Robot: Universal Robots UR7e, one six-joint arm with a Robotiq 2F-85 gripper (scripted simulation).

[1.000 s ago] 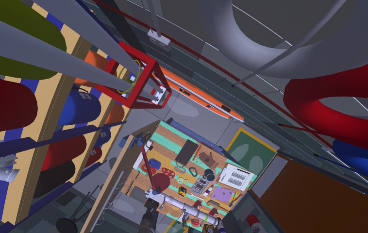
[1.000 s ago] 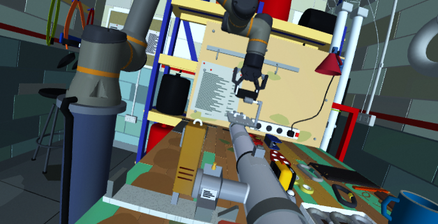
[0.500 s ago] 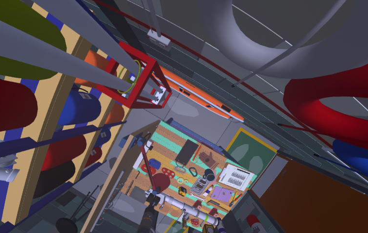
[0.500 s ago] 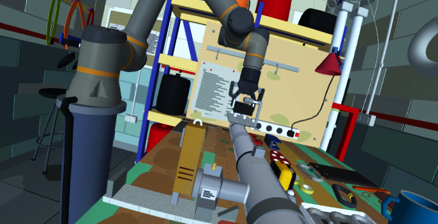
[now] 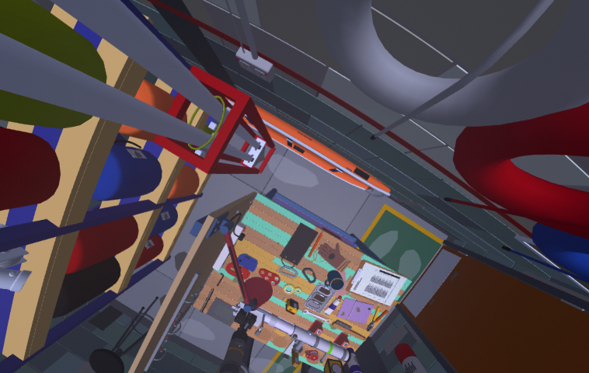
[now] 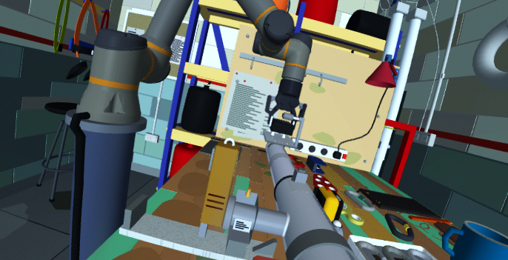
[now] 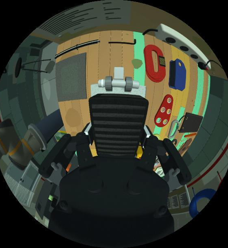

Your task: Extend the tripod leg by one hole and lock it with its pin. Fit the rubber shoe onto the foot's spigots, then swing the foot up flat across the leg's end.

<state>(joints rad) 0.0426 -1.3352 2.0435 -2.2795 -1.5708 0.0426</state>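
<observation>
The black ribbed rubber shoe (image 7: 118, 126) sits clamped in my gripper (image 6: 286, 119), just above the tripod foot (image 6: 280, 139). The foot is a pale plate at the far end of the grey tripod leg (image 6: 296, 200). The leg runs along the bench toward the near edge. In the wrist camera the foot's hinge pin (image 7: 118, 83) shows just beyond the shoe. The shoe hides the foot's spigots. A collar with a small pin (image 6: 299, 176) sits partway along the leg.
A blue mug (image 6: 477, 239) stands at the bench's near right corner. A yellow tool (image 6: 221, 181) lies right of the leg. A red carabiner (image 7: 154, 63), a blue block (image 7: 177, 74) and a red rigging plate (image 7: 164, 110) lie right of the foot. A power strip (image 6: 322, 150) runs along the backboard.
</observation>
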